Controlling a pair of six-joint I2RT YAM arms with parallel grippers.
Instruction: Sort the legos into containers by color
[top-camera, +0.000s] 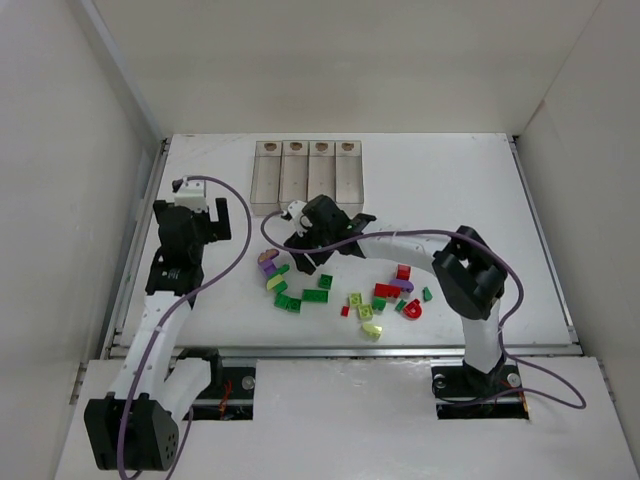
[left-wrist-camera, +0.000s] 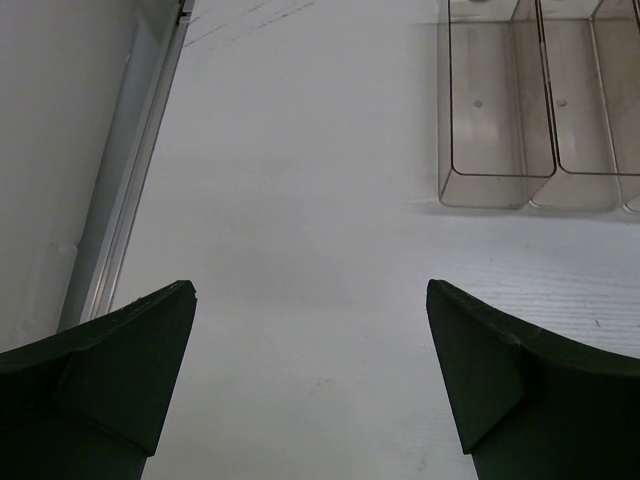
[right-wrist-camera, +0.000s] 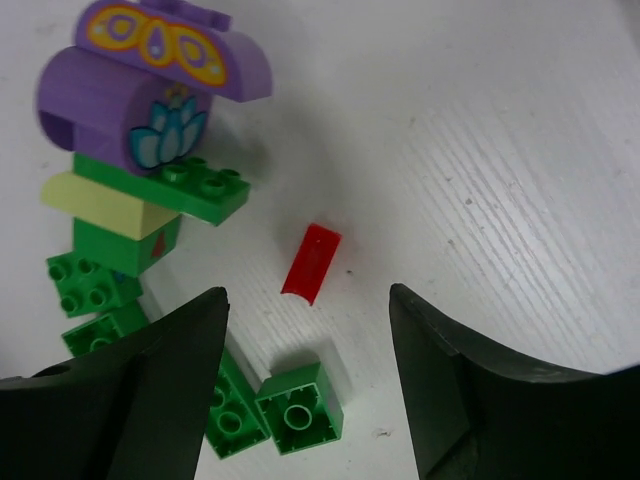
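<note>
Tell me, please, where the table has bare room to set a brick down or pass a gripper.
Bare table lies right of the containers up to the right wall, and between the left gripper and the containers' near ends. It is crowded in the near middle, where the legos lie scattered and the right gripper hovers.

Right hand (right-wrist-camera: 306, 318) spread wide over white desk (right-wrist-camera: 500, 150), red brick (right-wrist-camera: 311, 262) lying loose just ahead of the gap, purple brick (right-wrist-camera: 130, 100) with lotus print upper left, pale yellow brick (right-wrist-camera: 100, 205), green bricks (right-wrist-camera: 300, 410) by left finger.

White table (top-camera: 440, 180) amid plain white enclosure walls (top-camera: 60, 200).
</note>
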